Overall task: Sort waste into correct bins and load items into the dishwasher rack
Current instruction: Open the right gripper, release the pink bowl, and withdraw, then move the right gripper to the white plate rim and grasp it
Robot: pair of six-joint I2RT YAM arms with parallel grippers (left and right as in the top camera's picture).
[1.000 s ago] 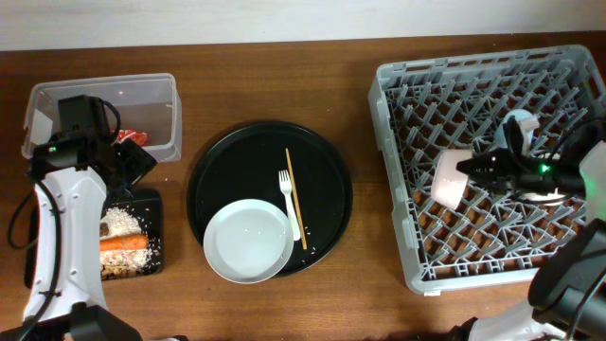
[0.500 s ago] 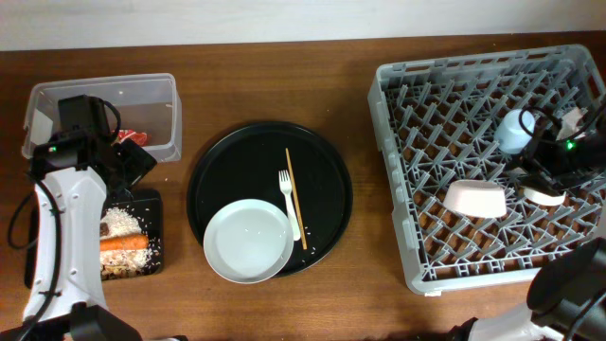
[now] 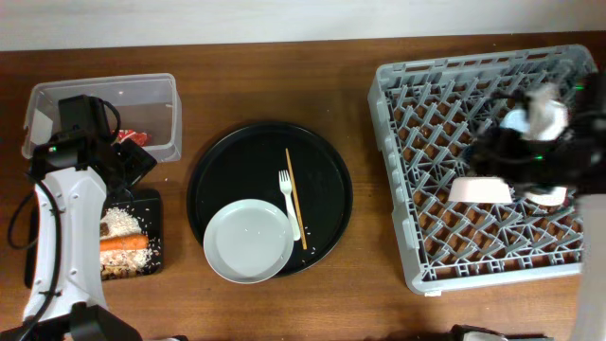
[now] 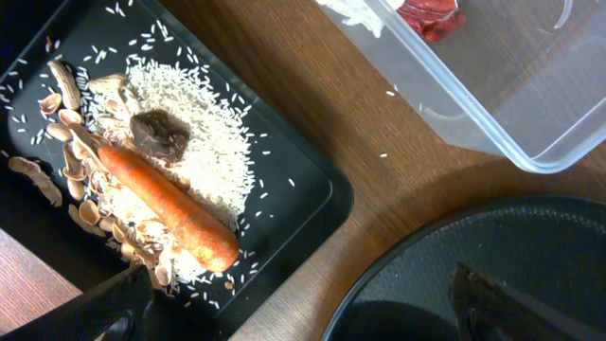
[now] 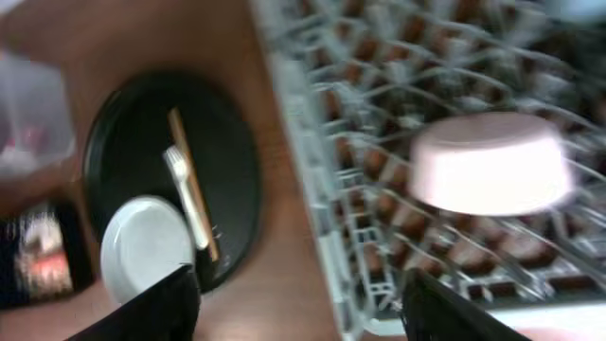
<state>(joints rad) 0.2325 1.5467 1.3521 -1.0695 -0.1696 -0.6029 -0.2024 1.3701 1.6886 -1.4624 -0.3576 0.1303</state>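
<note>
**Pink bowl in the rack, both tools open and empty**

The pale pink bowl [image 3: 481, 189] lies upside down near the middle of the dishwasher rack [image 3: 390, 161], at the right of the worktop [image 3: 369, 284]. The right tool [image 5: 295, 284] hangs over the rack with its fingers spread wide and nothing between them. A smeared pale shape [image 3: 519, 119] just beyond the bowl is probably the light blue cup.

In the centre, the round black tray [image 3: 237, 170] carries the white plate [image 3: 248, 240] at its near edge. The white fork [image 3: 285, 188] and wooden chopsticks [image 3: 292, 170] lie side by side just to the plate's far right.

On the left, the left tool [image 4: 298, 275] is open and empty, near the shallow black tray [image 4: 303, 189]. That tray holds white rice [image 4: 208, 152], a carrot [image 4: 166, 208], peanut shells and a brown lump. Beyond it, the clear tub [image 4: 511, 104] holds the red wrapper [image 4: 431, 17].
</note>
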